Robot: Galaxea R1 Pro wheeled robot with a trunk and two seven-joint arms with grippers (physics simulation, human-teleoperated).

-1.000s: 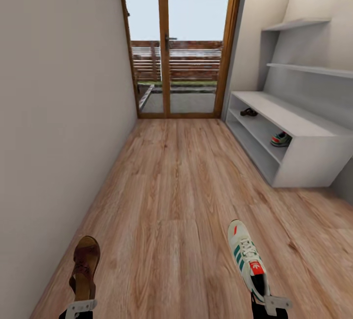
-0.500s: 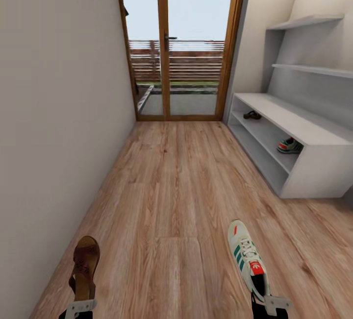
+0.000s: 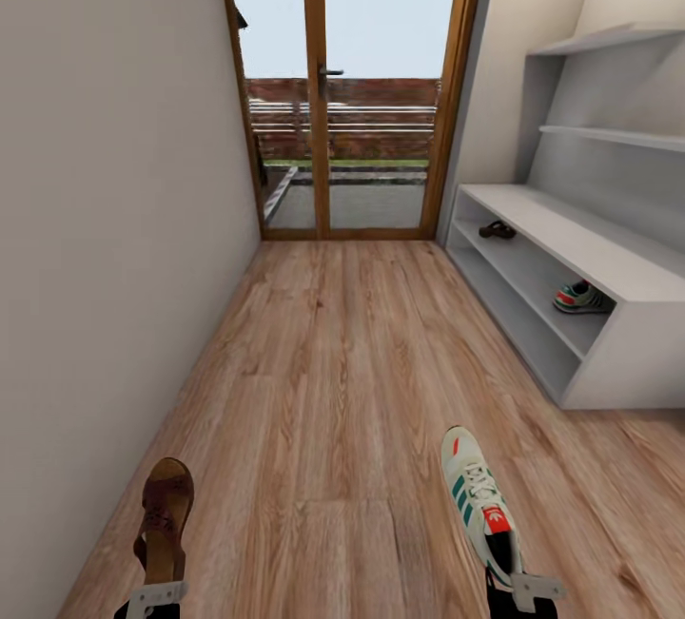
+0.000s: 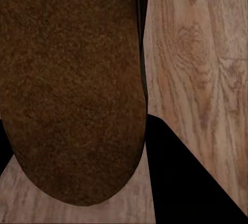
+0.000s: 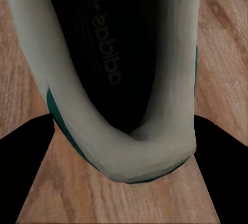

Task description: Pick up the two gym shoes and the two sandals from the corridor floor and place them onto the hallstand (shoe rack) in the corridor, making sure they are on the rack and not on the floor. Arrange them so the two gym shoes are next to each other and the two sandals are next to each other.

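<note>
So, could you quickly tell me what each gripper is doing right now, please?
Left gripper: shut on the sandal, gripped at its heel end.
Right gripper: shut on the gym shoe, gripped at its heel.

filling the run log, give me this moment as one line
left gripper: holds sandal | right gripper: holds gym shoe | hallstand: ahead right

A narrow corridor runs between a plain pale wall (image 3: pixel 105 220) and a cream wall (image 3: pixel 533 20) opposite. At its far end a wood-framed glass door (image 3: pixel 352 87) lets in daylight, showing a slatted fence (image 3: pixel 342 120) outside.
</note>
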